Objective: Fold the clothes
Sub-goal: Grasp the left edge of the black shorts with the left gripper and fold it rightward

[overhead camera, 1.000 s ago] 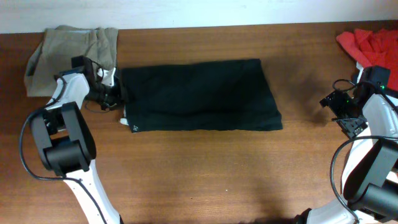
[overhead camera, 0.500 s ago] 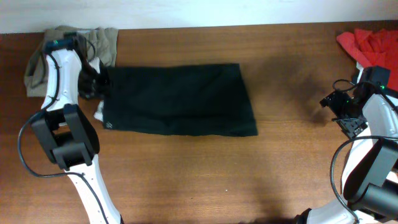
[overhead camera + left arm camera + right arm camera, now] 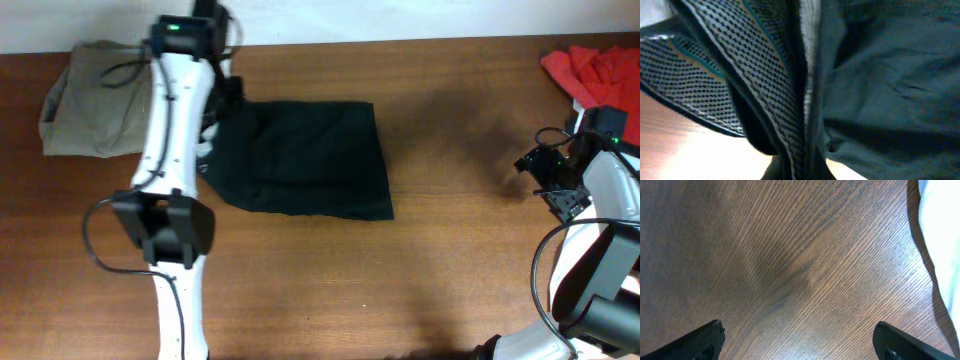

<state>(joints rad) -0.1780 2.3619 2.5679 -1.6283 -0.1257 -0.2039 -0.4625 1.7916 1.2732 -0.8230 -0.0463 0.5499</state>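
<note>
- the shorts (image 3: 310, 160) lie left of centre on the table (image 3: 420, 280), slanted, with the waist end raised toward the far edge.
- the left claw (image 3: 224, 98) is clenched on that waist end; in the wrist view the dotted lining (image 3: 715, 75) gathers into its pinch.
- the right claw (image 3: 799, 336) is released and holds nothing, over bare wood well away from the shorts.
- risk: the pinch seems to hold only the waistband edge, so a pull could slip it free.
- risk: with one end held, the cloth may drag and bunch, leaving a skewed fold.
- risk: the left arm passes near the khaki garment (image 3: 90, 95) and could catch it.
- no readable writing; the lining shows only dots and a teal stripe.
</note>
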